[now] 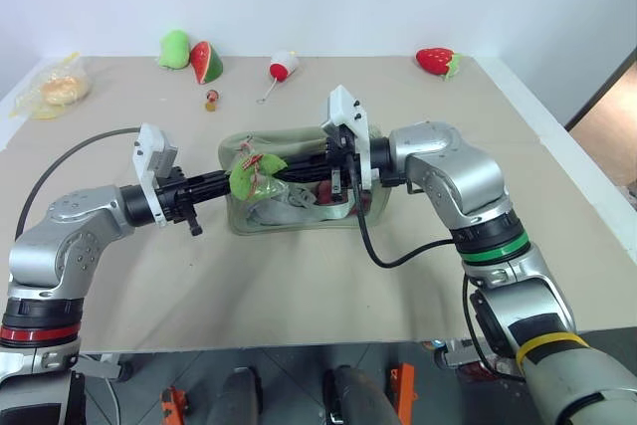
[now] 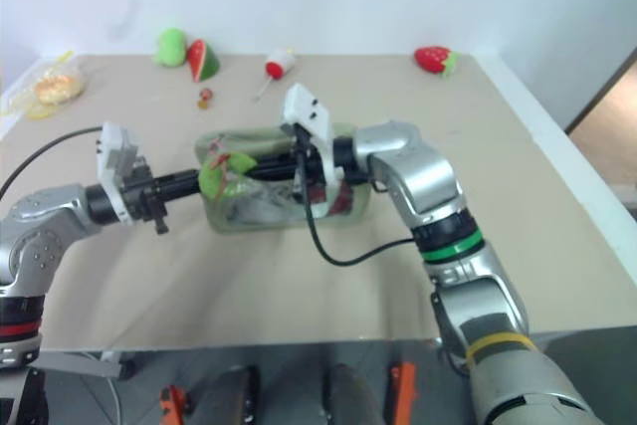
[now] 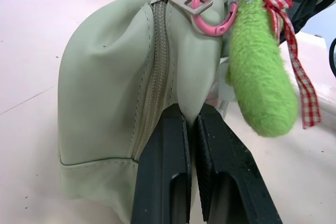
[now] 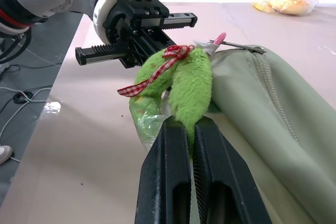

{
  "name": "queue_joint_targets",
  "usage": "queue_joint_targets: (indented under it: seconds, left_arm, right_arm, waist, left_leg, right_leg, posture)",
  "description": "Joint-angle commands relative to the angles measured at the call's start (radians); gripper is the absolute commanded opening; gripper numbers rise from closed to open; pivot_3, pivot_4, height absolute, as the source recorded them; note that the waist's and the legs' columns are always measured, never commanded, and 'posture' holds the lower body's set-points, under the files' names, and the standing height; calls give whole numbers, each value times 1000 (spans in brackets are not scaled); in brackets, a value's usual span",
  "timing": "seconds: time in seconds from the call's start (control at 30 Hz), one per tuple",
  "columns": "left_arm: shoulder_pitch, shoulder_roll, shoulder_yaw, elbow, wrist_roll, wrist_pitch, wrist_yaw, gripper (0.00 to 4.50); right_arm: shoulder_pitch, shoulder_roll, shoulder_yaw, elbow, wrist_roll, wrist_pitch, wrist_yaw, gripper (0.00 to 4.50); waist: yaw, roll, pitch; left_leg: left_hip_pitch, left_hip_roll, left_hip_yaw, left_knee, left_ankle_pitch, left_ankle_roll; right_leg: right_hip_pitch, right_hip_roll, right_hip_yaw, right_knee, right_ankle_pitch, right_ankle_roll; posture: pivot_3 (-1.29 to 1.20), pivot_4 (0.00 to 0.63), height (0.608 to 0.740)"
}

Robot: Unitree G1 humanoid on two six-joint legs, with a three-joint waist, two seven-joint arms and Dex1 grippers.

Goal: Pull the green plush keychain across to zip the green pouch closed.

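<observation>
Green pouch (image 1: 299,216) mid-table, zipper open; green plush keychain (image 3: 257,77) hanging at its left end.

Open tabletop (image 1: 299,296) before pouch (image 1: 299,218)

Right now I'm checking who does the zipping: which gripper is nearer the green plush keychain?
Right. The right gripper is shut on the green plush keychain; the left gripper pinches the green pouch end beside it.

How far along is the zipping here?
Done: left gripper is shut on the pouch end, and right gripper is shut on the keychain. In hand: both grips are set, with the keychain at the pouch's left end. Left: the pull across; how much zipper stands open, I cannot tell.
</observation>
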Motion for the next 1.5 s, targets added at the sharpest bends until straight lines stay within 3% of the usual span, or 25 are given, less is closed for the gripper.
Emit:
queue_joint_targets:
  seconds: [0.03,0.33,0.37,0.57,0.83,1.2,1.33,1.5]
  left_arm:
    - [-5,-1,-4,-11,1,-6,-1,0]
    - [-13,-5,-8,-2,3,-10,-3,0]
    - [-14,-6,-8,-2,3,-11,-2,0]
    - [-11,-5,-5,-3,2,-9,0,0]
    - [-3,-8,1,-9,-3,-8,7,0]
    - [-2,-17,1,1,1,-13,10,0]
    - [2,-19,1,-2,1,-14,11,0]
    - [4,-23,2,-2,2,-15,12,0]
  right_arm:
    - [-34,-32,-61,-51,19,-15,15,54]
    - [-43,-19,-74,-30,26,-11,-6,54]
    - [-44,-17,-75,-30,32,-6,-2,676]
    - [-51,-17,-68,-11,14,-1,-13,2634]
    - [-45,-26,-60,-28,30,14,16,2634]
    - [34,-59,-7,-200,66,71,86,2634]
    - [3,-49,-61,-191,103,97,61,2634]
    - [11,-63,-14,-169,49,55,59,2634]
  waist:
    - [1,0,0]
    - [6,0,0]
    - [6,0,0]
    - [6,0,0]
    - [6,0,0]
    - [7,0,0]
    - [7,0,0]
    - [7,0,0]
  left_leg:
    - [0,0,0,0,0,0]
    - [0,0,0,0,0,0]
    - [0,0,0,0,0,0]
    - [0,0,0,-1,0,0]
    - [0,0,0,-1,0,0]
    - [0,0,0,-1,0,0]
    - [0,0,0,-1,0,0]
    - [0,0,0,-1,0,0]
  right_leg:
    - [0,0,0,0,0,0]
    - [0,0,0,0,0,0]
    - [0,0,0,0,0,0]
    - [0,0,0,0,0,0]
    - [0,0,0,0,-1,-1]
    - [0,0,0,0,-1,-1]
    - [-1,0,0,0,-2,-4]
    - [-1,0,0,0,-3,-4]
  posture:
    - [0,150,740]
    - [0,150,740]
    - [0,150,740]
    - [0,150,740]
    - [0,150,740]
    - [0,150,740]
    - [0,150,740]
    - [0,150,740]
